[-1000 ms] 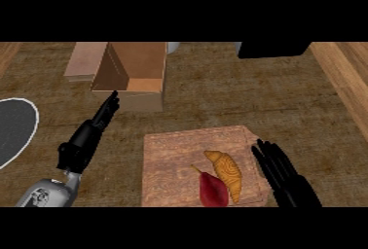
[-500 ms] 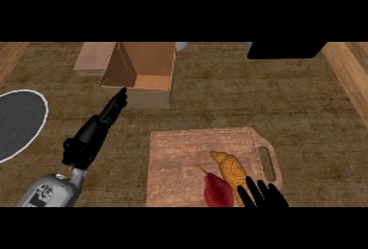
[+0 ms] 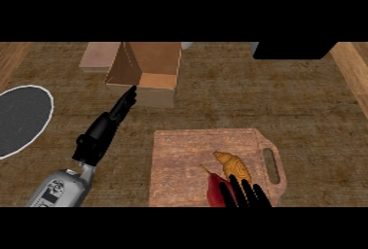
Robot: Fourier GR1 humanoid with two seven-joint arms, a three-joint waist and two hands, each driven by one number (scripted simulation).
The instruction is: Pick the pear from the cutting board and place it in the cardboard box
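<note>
The dark red pear (image 3: 234, 168) and a yellow-brown croissant lie side by side on the wooden cutting board (image 3: 188, 160) at the lower right. My right hand (image 3: 244, 193) comes in from the lower edge with straight fingers over the pear's near end. The open cardboard box (image 3: 146, 73) stands at the back, left of centre. My left hand (image 3: 109, 122) stretches flat and edge-on toward the box, its fingertips just short of the box's front wall, holding nothing.
A dark round plate with a white rim (image 3: 20, 120) lies at the left edge. A black object (image 3: 293, 49) sits at the back right. A wooden strip (image 3: 352, 68) runs along the right side.
The view has shifted, so the board and box sit further right. My right hand moved left and down, from beside the board onto the pear's near end. My left hand stays stretched toward the box.
</note>
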